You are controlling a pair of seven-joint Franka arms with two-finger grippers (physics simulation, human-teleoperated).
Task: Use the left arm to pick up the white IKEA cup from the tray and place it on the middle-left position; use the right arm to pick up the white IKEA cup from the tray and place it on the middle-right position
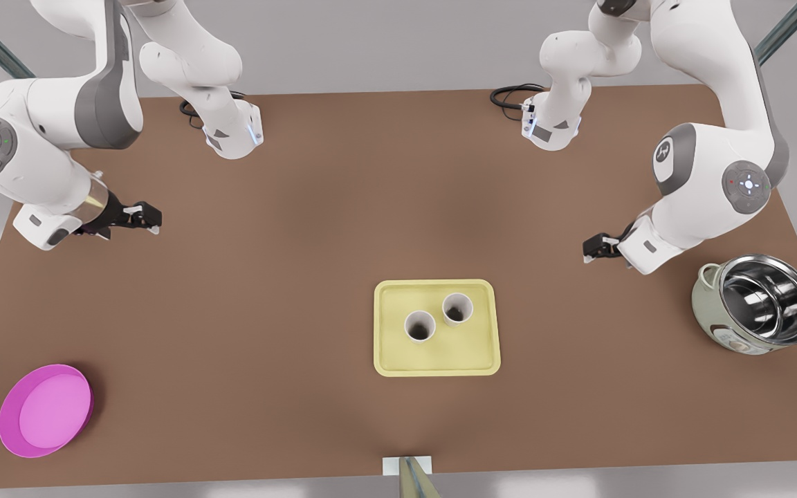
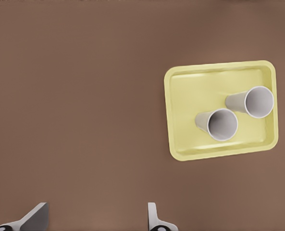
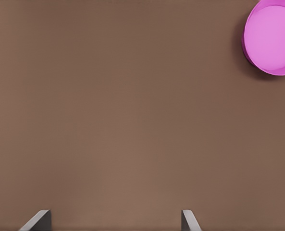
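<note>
The pale yellow tray [image 1: 388, 346] lies on the brown table near the front edge, a little to the front view's right of centre. Two white cups stand upright in it, one [image 1: 420, 325] toward the front view's left and one [image 1: 458, 309] beside it. The left wrist view shows the tray [image 2: 180, 110] and both cups [image 2: 222, 124] [image 2: 259, 102]. My left gripper [image 1: 596, 247] [image 2: 94, 220] hovers open at the front view's right, well away from the tray. Open too, my right gripper [image 1: 146, 218] [image 3: 114, 221] hovers at the front view's left over bare table.
A steel pot in a pale green shell [image 1: 758, 304] stands near the table's edge at the front view's right. A round magenta dish [image 1: 46, 408] [image 3: 272, 38] sits at the front-left corner. Plain brown tabletop [image 1: 246, 290] stretches on both sides of the tray.
</note>
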